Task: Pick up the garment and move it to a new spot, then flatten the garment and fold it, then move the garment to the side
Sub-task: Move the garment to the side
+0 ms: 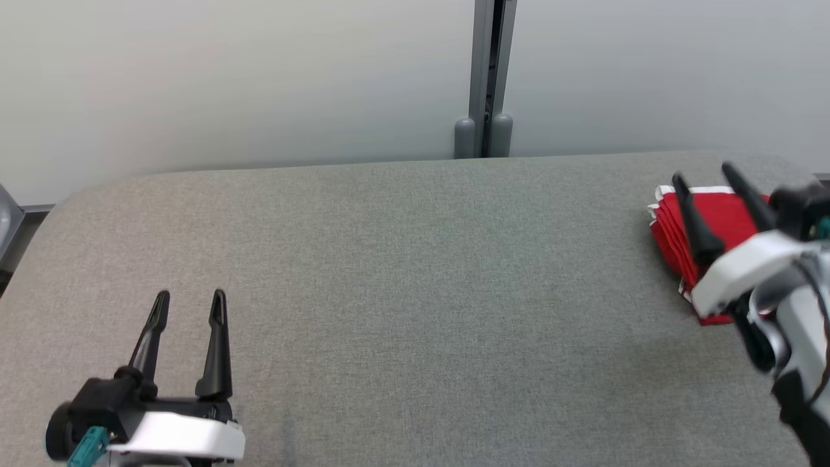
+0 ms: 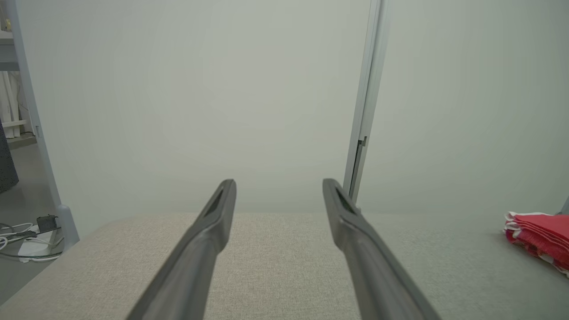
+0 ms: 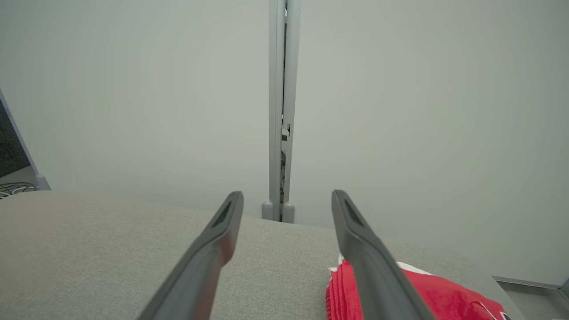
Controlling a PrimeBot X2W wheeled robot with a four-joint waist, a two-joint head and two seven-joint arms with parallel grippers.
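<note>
Just under the spread right claw point(image 1: 702, 171) lies the folded garment point(image 1: 723, 217).

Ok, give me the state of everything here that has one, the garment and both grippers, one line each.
garment: folded into a layered stack, lying at the right end of the table, not gripped.
left gripper: open, empty, over the table's left part, far from the garment.
right gripper: open, empty, fingers over the garment; they do not touch it.
</note>
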